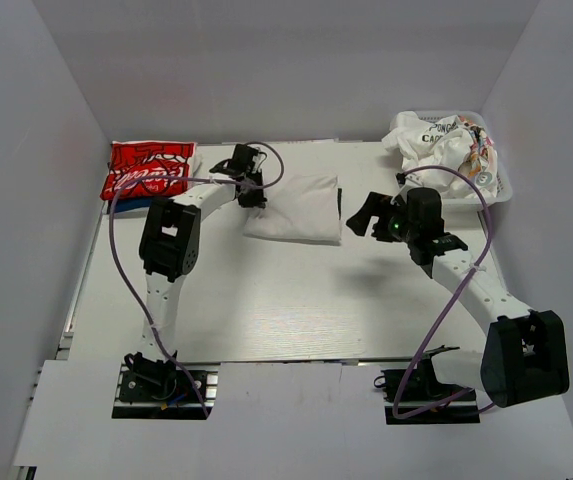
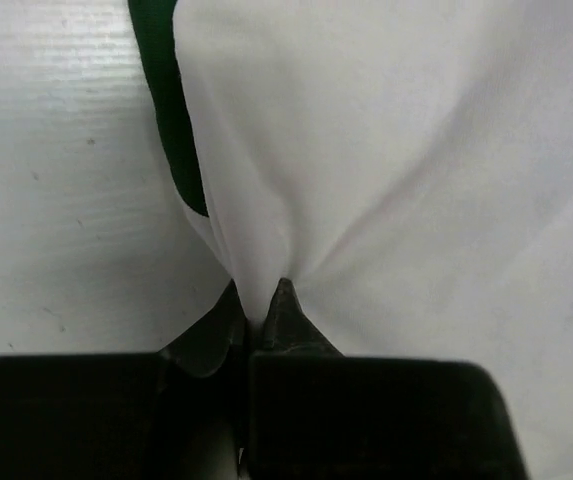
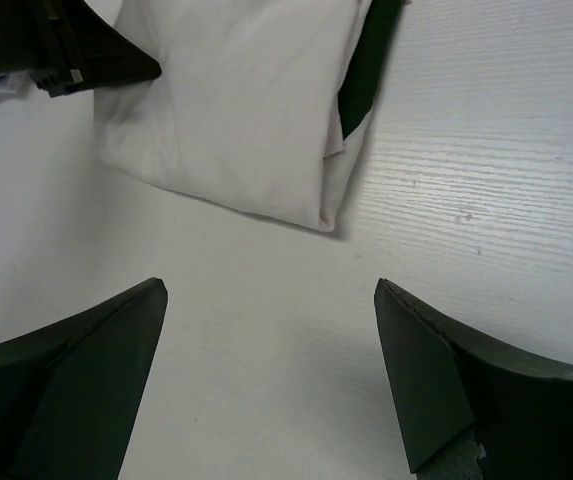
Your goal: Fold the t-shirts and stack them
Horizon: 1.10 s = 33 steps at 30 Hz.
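Observation:
A folded off-white t-shirt [image 1: 296, 208] lies at the table's far middle, with a dark green cloth edge [image 1: 339, 205] showing at its right side. My left gripper [image 1: 252, 196] is shut on the shirt's left edge, pinching a fold of off-white cloth [image 2: 256, 270]; dark green cloth [image 2: 171, 120] shows beneath it. The shirt also shows in the right wrist view [image 3: 246, 110]. My right gripper [image 1: 364, 215] is open and empty, just right of the shirt above the table [image 3: 271, 300]. A folded red Coca-Cola t-shirt [image 1: 148, 170] lies at the far left.
A white mesh basket [image 1: 501, 190] at the far right holds crumpled printed tees [image 1: 441, 145]. White walls enclose the table on three sides. Purple cables loop along both arms.

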Each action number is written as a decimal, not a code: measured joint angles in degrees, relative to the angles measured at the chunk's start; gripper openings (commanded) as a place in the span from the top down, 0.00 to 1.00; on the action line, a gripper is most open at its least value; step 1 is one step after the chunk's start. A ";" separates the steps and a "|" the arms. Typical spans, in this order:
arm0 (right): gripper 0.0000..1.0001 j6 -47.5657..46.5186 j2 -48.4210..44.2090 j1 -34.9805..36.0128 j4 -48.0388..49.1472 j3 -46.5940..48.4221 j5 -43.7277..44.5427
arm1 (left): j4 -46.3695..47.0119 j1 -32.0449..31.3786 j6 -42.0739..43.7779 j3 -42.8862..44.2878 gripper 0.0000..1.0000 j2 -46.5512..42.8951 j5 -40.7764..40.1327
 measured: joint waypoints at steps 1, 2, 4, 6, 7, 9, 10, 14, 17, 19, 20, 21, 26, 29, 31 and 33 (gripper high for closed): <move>0.10 -0.24 0.00 0.00 -0.33 0.00 0.63 | -1.03 -0.15 0.87 1.88 1.00 0.87 -1.38; 0.10 -0.48 0.00 0.00 -0.68 -0.02 1.36 | -1.97 -0.33 1.64 3.21 1.00 1.38 -2.69; 0.10 -0.94 0.00 0.00 -0.79 -0.22 2.71 | -3.69 -0.83 3.89 4.63 1.00 1.70 -6.23; 0.10 -1.29 0.02 0.00 -0.96 -0.52 3.74 | -4.96 -1.07 7.08 4.87 1.00 1.42 -9.75; 0.10 -1.44 0.04 -0.02 -1.11 -0.66 4.11 | -5.49 -1.05 8.70 4.87 1.00 1.20 -11.67; 0.10 -1.60 0.15 -0.02 -1.18 -0.70 4.79 | -6.47 -0.96 12.24 4.87 1.00 0.42 -15.58; 0.10 -1.66 0.22 -0.02 -1.18 -0.70 5.05 | -6.69 -0.90 13.99 4.72 1.00 -0.17 -17.44; 0.10 -2.01 0.33 -0.02 -1.20 -0.72 5.62 | -6.86 -0.44 20.35 3.30 1.00 -4.39 -24.52; 0.10 -2.29 0.33 -0.02 -1.20 -0.72 5.81 | -6.40 0.39 24.61 3.10 1.00 -8.44 -28.96; 0.10 -2.36 0.35 -0.02 -1.20 -0.72 5.79 | -5.18 1.11 27.69 3.10 1.00 -10.88 -31.58; 0.10 -2.40 0.37 -0.02 -1.18 -0.72 5.73 | -4.13 1.51 30.67 3.10 1.00 -12.92 -33.29; 0.10 -2.47 0.37 -0.02 -1.11 -0.81 5.57 | -4.02 1.79 30.93 3.10 1.00 -13.09 -33.40; 0.10 -2.54 0.37 -0.02 -1.20 -1.25 5.35 | -3.93 3.96 35.67 7.32 1.00 -13.64 -35.67; 0.10 -2.56 0.37 -0.02 -1.22 -1.40 5.38 | -5.29 5.09 37.59 13.14 1.00 -12.52 -36.20; 0.10 -2.58 0.37 -0.02 -1.20 -1.40 5.38 | -5.38 5.66 39.17 15.32 1.00 -12.46 -36.70; 0.10 -2.58 0.44 -0.02 -1.20 -1.40 5.38 | -5.33 6.12 40.54 16.35 1.00 -12.46 -37.38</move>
